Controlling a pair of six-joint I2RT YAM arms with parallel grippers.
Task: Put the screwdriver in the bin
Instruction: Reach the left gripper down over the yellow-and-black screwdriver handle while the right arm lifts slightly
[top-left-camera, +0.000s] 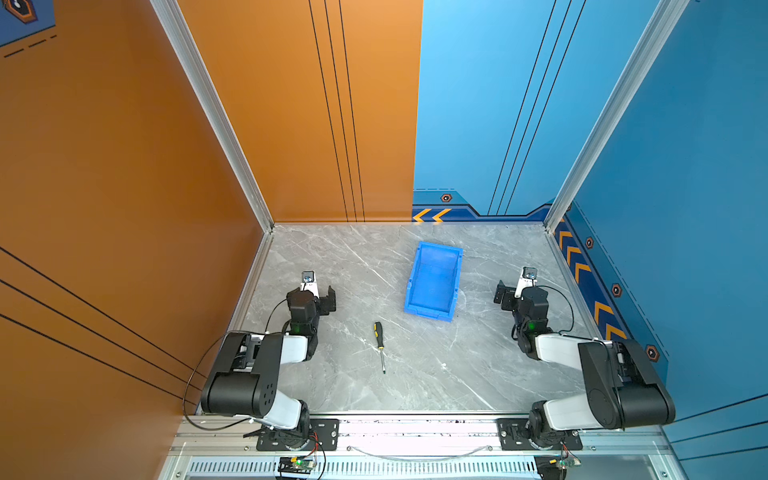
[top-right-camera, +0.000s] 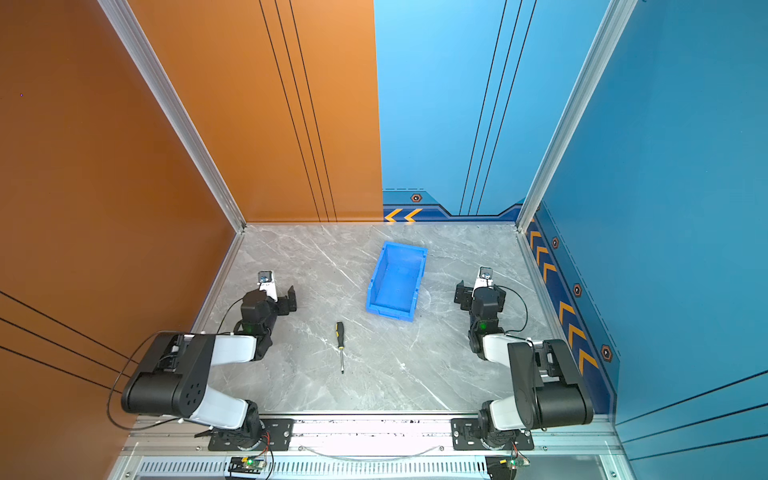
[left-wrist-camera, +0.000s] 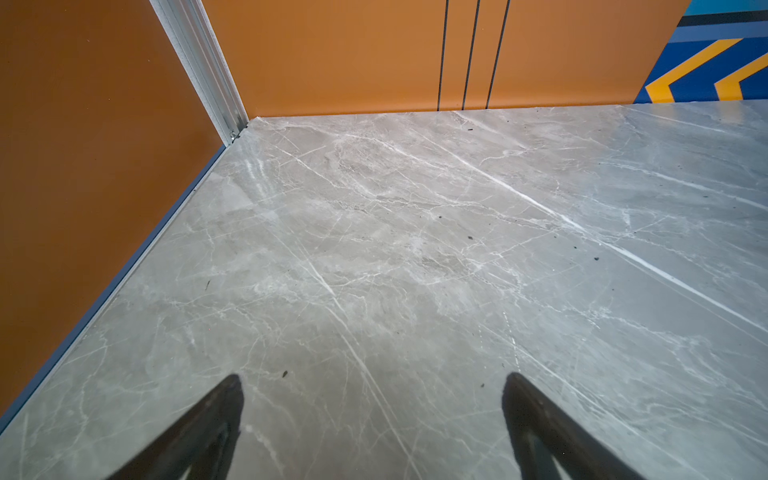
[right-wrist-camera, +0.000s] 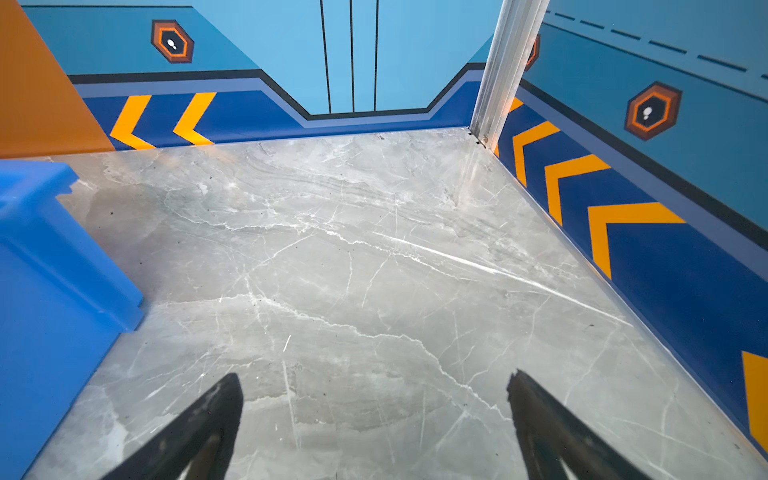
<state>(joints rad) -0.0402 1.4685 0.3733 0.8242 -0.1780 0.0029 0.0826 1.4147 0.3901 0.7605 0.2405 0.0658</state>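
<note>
While both arms sit folded at either side, the items stand as follows.

Item 1, screwdriver (top-left-camera: 379, 345) (top-right-camera: 340, 345): black-and-yellow handle, thin silver shaft. It lies flat on the tabletop outside the bin, handle toward the back wall and tip toward the near edge. It is near the bin's low front lip, offset to its left, not touching it. Neither gripper touches it.

Item 2, bin (top-left-camera: 432, 278) (top-right-camera: 397, 278): bright blue, rectangular, open top, upright on the tabletop right of centre, low lip facing the near edge. In the right wrist view, one outer wall (right-wrist-camera: 50, 291) shows close beside the gripper.

Item 3, left gripper (left-wrist-camera: 372, 380): jaws spread wide with nothing between them, only bare marble below. In both top views it sits left of the screwdriver, well apart from it.

Item 4, right gripper (right-wrist-camera: 374, 378): jaws likewise parted wide, gripping nothing, positioned right of the bin.

Item 5, tabletop (top-left-camera: 332, 257): grey marble with white veins.

Item 6, enclosure: orange wall (top-left-camera: 124, 166) on the left, blue wall (top-left-camera: 685, 166) with yellow chevrons on the right.
</note>
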